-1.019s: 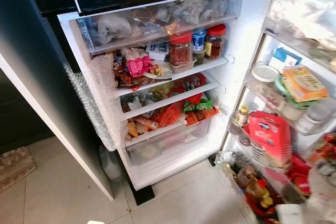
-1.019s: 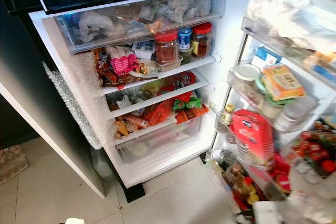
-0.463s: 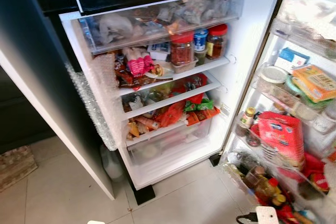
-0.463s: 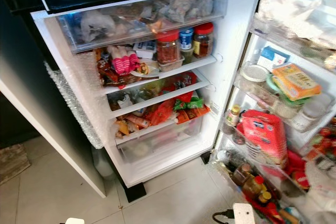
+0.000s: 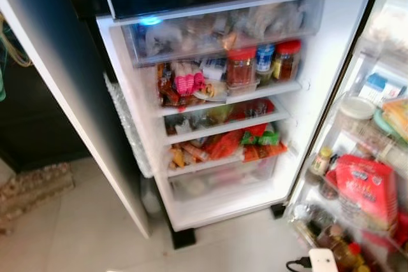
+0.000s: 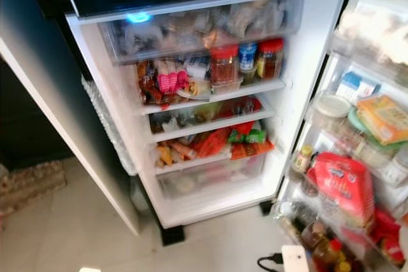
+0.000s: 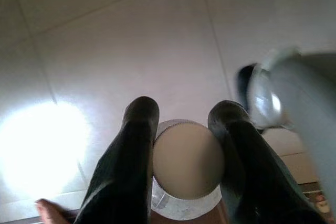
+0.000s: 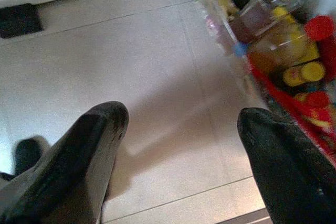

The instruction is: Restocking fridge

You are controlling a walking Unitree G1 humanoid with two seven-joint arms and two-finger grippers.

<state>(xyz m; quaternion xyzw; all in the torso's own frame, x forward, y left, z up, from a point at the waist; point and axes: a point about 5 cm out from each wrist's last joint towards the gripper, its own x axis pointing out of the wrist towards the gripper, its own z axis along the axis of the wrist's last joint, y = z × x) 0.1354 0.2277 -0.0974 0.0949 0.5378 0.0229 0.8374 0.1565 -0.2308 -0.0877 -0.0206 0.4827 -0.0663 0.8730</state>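
Left wrist view: my left gripper (image 7: pixel 184 129) is closed on a jar w/ a tan lid (image 7: pixel 188 158), snug between both fingers (image 7: pixel 131 150), over the tile floor (image 7: pixel 131 40). My right gripper (image 8: pixel 181 129) is wide open w/ nothing in it; door bottles (image 8: pixel 283 30) sit past one finger. The fridge (image 5: pixel 331 68) stands open ahead, shelves full.

Home kitchen: stocked fridge (image 6: pixel 210 100), tiled floor (image 6: pixel 76 227)

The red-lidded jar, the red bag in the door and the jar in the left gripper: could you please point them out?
red-lidded jar (image 6: pixel 223 68), right eye view, glass body.
red bag (image 6: pixel 343 186), right eye view, front face.
beige-lidded jar (image 7: pixel 188 160), left wrist view, lid top.
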